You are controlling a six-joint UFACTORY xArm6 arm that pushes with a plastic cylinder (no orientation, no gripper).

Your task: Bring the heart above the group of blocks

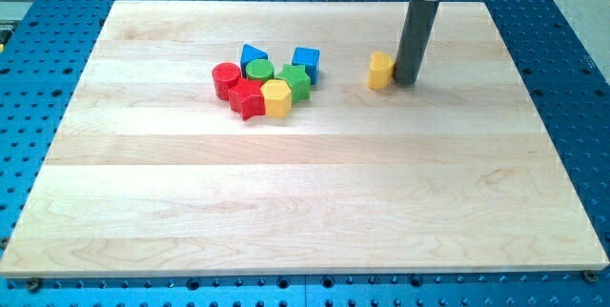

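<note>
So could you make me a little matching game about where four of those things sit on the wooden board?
Things:
1. yellow heart
2. red cylinder
3. yellow hexagon
4. my tip

Places:
A. at the view's left end of the cluster
B. right beside the heart, on its right in the view
C. alone, to the view's right of the cluster
D. at the cluster's bottom edge in the view, beside the red star

Pairs: 1-C, 2-A, 3-D, 4-B
</note>
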